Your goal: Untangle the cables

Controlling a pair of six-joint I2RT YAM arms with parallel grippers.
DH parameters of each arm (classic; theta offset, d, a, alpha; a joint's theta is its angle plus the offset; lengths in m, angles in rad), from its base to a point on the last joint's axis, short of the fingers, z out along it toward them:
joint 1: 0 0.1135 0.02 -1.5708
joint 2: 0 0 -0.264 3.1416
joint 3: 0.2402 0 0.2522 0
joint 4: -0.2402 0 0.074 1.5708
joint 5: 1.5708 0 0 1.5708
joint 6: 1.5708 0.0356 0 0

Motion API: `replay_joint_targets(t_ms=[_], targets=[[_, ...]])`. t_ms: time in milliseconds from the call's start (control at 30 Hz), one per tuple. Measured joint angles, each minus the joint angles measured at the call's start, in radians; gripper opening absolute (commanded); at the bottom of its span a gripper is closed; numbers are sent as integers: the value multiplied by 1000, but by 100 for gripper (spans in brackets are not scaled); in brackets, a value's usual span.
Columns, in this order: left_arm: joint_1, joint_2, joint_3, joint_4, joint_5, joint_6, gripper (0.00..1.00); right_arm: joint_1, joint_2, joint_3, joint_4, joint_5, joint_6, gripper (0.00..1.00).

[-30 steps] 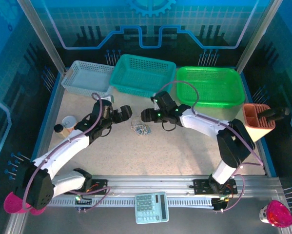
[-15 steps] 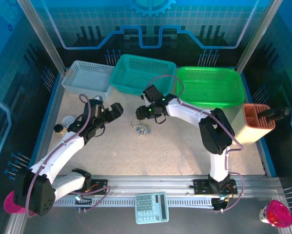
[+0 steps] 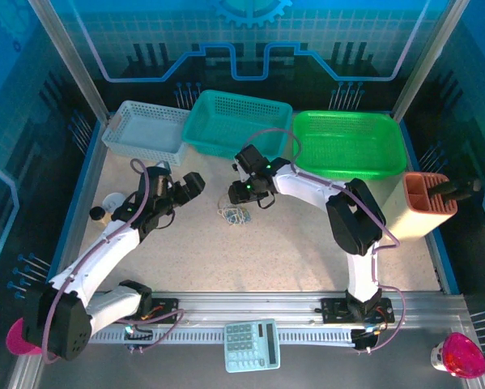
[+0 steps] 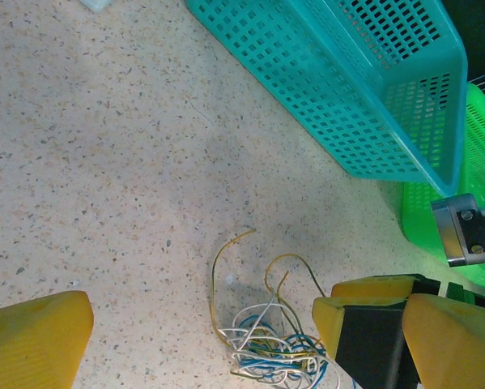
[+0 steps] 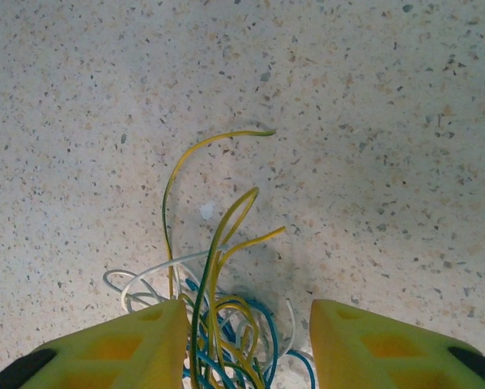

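The cables [image 3: 234, 215] are a small tangle of thin yellow, blue and white wires lying on the speckled table, left of centre. My right gripper [image 3: 236, 194] hangs just behind and over them. In the right wrist view it [image 5: 246, 324] is open, and the cables [image 5: 226, 316] lie between its yellow fingers [image 5: 112, 348], with yellow ends curling away. My left gripper [image 3: 195, 184] is a short way left of the bundle, apart from it. In the left wrist view it [image 4: 248, 320] is wide open and holds nothing. The cables [image 4: 266, 340] lie ahead of it, beside the right gripper's finger [image 4: 363, 324].
Three baskets line the back: pale blue [image 3: 145, 130], teal [image 3: 238, 123] [image 4: 363, 81] and green [image 3: 351, 142]. An orange holder [image 3: 428, 203] stands at the right. A small cup [image 3: 112, 203] sits at the left, and a calculator [image 3: 252, 344] lies on the front rail.
My right gripper has come down over the cable bundle. My left gripper has drawn back to the left, away from it. The cables have stayed in place.
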Motion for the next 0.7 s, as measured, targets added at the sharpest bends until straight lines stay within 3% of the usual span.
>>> replay_joint_targets(t_ms=[100,233,267,533,700], targets=[[0,-6,-1,0,2,-6,99,0,10,15,0,-3,-5,33],[0,-19,-7,0,2,-7,99,0,22,40,-4,-15,-18,2],[0,-22,-9,0,2,-7,99,-1,23,45,-5,-21,-22,0],[0,-25,-16,-3,5,-14,99,-16,4,55,-10,-46,-47,0],[0,-25,-18,-2,15,-15,99,-29,-137,-22,40,-60,-57,0]])
